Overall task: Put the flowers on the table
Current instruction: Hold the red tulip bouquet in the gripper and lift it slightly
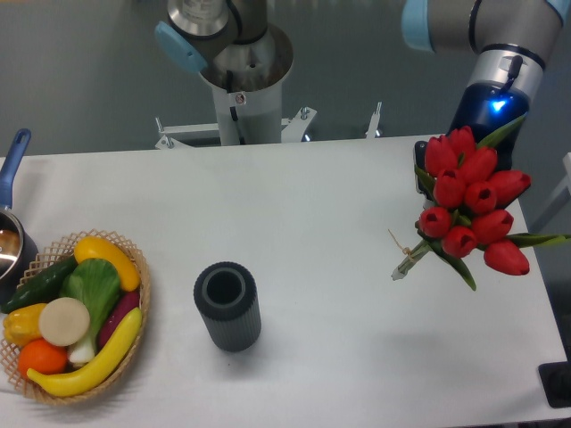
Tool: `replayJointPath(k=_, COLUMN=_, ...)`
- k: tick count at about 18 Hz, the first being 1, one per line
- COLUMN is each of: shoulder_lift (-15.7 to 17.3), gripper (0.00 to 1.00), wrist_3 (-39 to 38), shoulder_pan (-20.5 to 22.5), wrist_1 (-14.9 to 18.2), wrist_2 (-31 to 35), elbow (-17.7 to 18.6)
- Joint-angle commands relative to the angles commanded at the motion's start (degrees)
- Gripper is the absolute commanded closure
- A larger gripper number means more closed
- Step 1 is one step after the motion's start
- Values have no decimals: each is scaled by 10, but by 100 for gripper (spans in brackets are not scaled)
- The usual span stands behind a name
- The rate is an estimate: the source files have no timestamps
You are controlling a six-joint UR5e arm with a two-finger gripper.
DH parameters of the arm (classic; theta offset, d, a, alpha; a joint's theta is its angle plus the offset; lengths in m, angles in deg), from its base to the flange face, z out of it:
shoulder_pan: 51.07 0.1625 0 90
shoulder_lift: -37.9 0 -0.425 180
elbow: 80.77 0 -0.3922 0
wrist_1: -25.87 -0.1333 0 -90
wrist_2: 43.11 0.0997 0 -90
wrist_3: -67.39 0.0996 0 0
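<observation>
Red flowers (471,201) above the white table (321,232) — jaws hidden behind blooms, grip state unclear — no legible writing.

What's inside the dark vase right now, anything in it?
The vase stands upright and apart from the flowers, which are over the table's right side. Its mouth shows only dark interior, with no stems in it; the bottom is in shadow.
</observation>
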Motion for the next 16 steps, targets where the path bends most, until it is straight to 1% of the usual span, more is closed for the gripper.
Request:
replayJointPath(k=2, shoulder_lift=0, gripper=63, wrist_3=6, shoulder_pan=-1, wrist_1=0, wrist_2=5, elbow=3)
replayJointPath(k=4, shoulder_lift=-1, gripper=63, wrist_3=5, shoulder_pan=0, wrist_1=1, wrist_2=6, elbow=-3)
replayJointPath(k=6, shoulder_lift=1, gripper=63, wrist_3=7, shoulder_pan=0, wrist_1=0, wrist_2=6, elbow=3)
replayJointPath(k=13, shoulder_lift=7, gripper=63, wrist_3=4, shoulder_pan=4, wrist_1=2, wrist_2=11, elbow=6)
replayJointPath(k=16, shoulder_lift=15, gripper=63, wrist_3=5, shoulder_pan=4, wrist_1=2, wrist_2=65, elbow=11)
